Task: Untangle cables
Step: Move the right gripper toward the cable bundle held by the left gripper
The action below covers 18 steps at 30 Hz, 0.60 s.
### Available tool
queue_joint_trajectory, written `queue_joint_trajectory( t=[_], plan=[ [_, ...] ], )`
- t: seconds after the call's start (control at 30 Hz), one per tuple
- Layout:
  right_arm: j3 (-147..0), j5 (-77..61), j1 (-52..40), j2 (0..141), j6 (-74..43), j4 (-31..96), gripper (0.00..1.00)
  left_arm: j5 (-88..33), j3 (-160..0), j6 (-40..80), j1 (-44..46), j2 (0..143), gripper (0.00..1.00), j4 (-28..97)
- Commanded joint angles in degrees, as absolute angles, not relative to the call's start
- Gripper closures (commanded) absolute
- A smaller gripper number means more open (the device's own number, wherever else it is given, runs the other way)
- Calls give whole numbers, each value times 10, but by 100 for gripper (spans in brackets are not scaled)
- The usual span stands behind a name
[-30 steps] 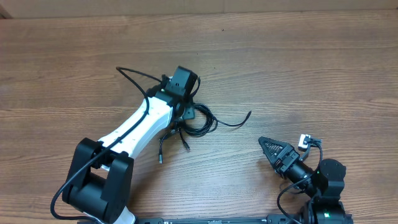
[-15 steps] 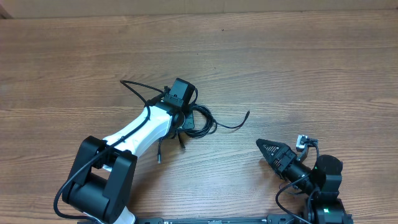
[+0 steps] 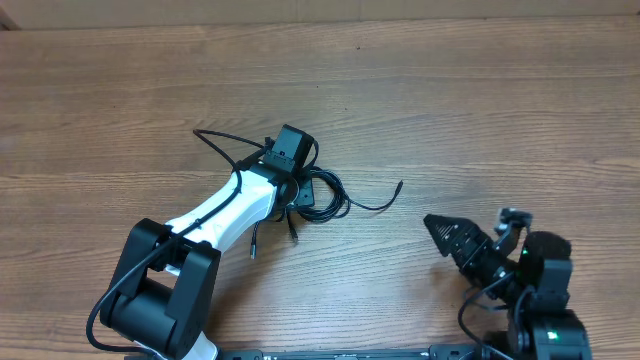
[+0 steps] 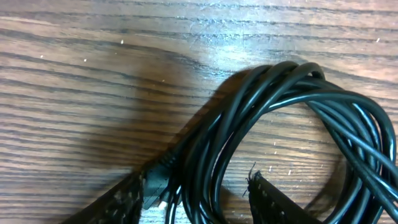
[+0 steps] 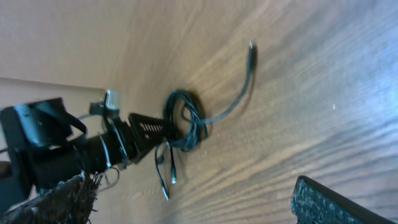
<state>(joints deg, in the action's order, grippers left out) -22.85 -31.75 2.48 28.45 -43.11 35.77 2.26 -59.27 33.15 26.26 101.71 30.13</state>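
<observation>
Wood-grain brown laminate counter [image 3: 520, 110], carrying two robot arms and one knot of cabling.

Item 1: left hand [image 4: 193, 190], black, two-fingered, on a white-shelled arm [image 3: 225, 215]. Its fingers [image 4: 121, 202] are spread and set down on either side of several strands. Whether the pads press them yet cannot be told from the wrist view.

Item 2: thin black flexible cables [image 3: 322, 195], wound together in one tangled loop near the middle of the counter, under and just beside the left hand. A small moulded black plug [image 4: 155, 185] lies just beside one fingertip. One long free end [image 3: 398, 184] trails out to the right. Two shorter tails [image 3: 252, 250] run toward the near edge.

Handling, as judged: light and flexible, with enough spring to hold a curve. The smooth round jacket is likely to slip through a loose pinch, and the loops look set to drag one another rather than part. Not fragile, though the plugs should not be yanked. The best hold appears to be a single strand close behind a plug. The long free end is the easiest to reach, with the coil pinned meanwhile.

Item 3: right hand [image 3: 430, 221], black, at the near right and well apart from the coil. Its fingers are spread wide and hold nothing.

Markings: no brand, label or writing legible on the cables, plug or hands.
</observation>
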Motion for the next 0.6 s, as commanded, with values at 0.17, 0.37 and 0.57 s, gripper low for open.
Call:
queue_joint_trajectory(
  t=[0.17, 0.37, 0.57],
  plan=[
    [-311, -291, 22, 354, -347, 383, 0, 110, -590, 296, 267, 1019, 47, 284],
    [-312, -285, 22, 416, -303, 400, 0, 51, -585, 156, 267, 1019, 41, 236],
    [-312, -285, 22, 455, -301, 398, 0, 10, -543, 103, 267, 1025, 42, 174]
  ],
)
